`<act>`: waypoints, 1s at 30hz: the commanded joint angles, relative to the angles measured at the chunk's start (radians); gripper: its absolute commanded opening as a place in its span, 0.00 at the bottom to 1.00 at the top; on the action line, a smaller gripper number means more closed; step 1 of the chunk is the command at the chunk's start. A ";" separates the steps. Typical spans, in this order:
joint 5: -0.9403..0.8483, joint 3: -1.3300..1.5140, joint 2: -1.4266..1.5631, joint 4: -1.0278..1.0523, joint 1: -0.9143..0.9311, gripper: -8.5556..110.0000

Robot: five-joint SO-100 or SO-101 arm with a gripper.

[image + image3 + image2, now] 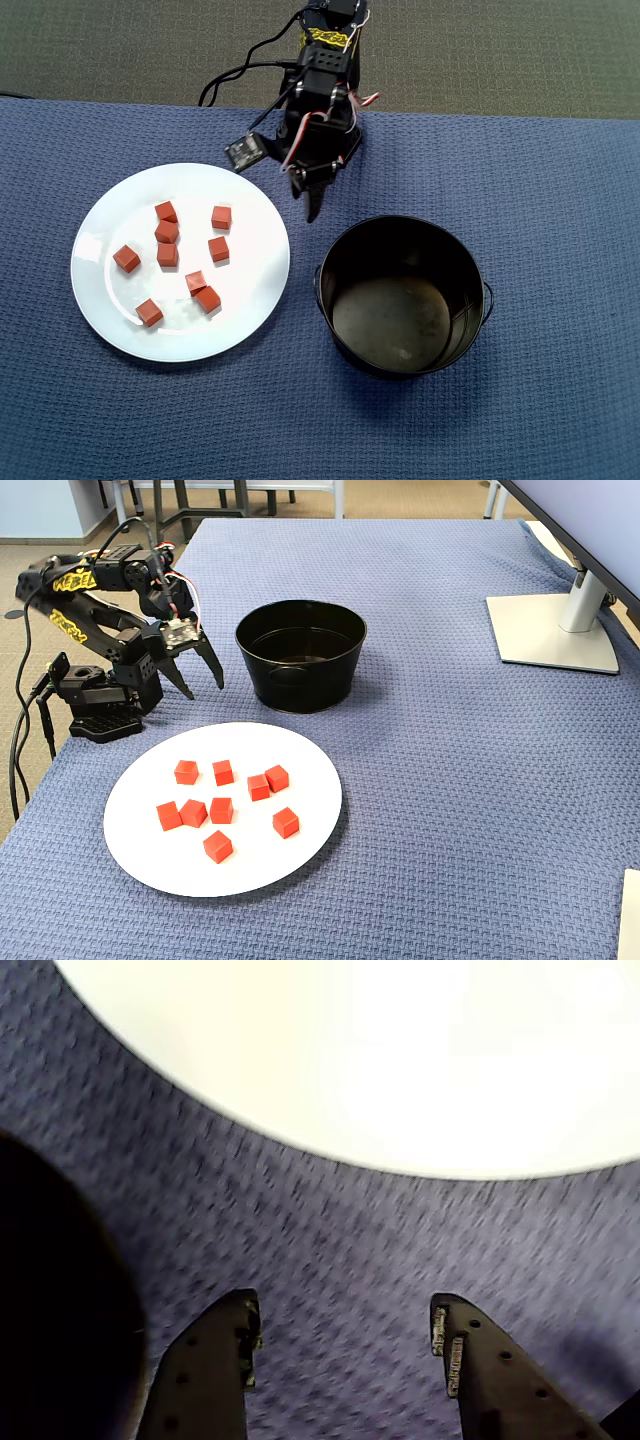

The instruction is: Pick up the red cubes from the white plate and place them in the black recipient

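Blue woven cloth [560, 200] covering the whole table surface, seen in all three views. Large round glossy white plate [250, 215] lying flat on the cloth, left of centre in the overhead view; its rim fills the top of the wrist view [400, 1060]. Round deep black metal pot [345, 255] with small side handles and shiny dark inside, upright just beside the plate, not touching it; no cubes visible inside. Black jointed robot arm [100, 630] with yellow markings, mounted at the cloth's edge. Two-finger black gripper [203, 678], raised above bare cloth between plate and pot; jaws spread well apart, holding nothing. Small matte red-orange cubes [167, 231], nine countable in the overhead view, all resting loosely scattered on the plate, a few pairs touching.
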 commanded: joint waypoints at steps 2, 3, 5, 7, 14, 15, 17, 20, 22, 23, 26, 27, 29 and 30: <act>-0.319 -0.164 -0.181 -0.055 0.210 0.19; -0.370 -0.176 -0.209 -0.083 0.255 0.19; -0.396 -0.189 -0.252 -0.158 0.336 0.20; -0.370 -0.187 -0.293 -0.209 0.399 0.22; 0.048 -0.196 -0.518 -0.371 0.532 0.21; 0.103 -0.216 -0.549 -0.371 0.546 0.22; 0.195 -0.272 -0.618 -0.373 0.571 0.22; 0.235 -0.337 -0.692 -0.319 0.574 0.22; 0.245 -0.353 -0.710 -0.310 0.568 0.22; 0.249 -0.351 -0.712 -0.313 0.565 0.22; 0.245 -0.333 -0.704 -0.316 0.546 0.22; 0.242 -0.327 -0.696 -0.310 0.538 0.22; 0.238 -0.313 -0.661 -0.295 0.532 0.22; 0.236 -0.308 -0.646 -0.284 0.532 0.22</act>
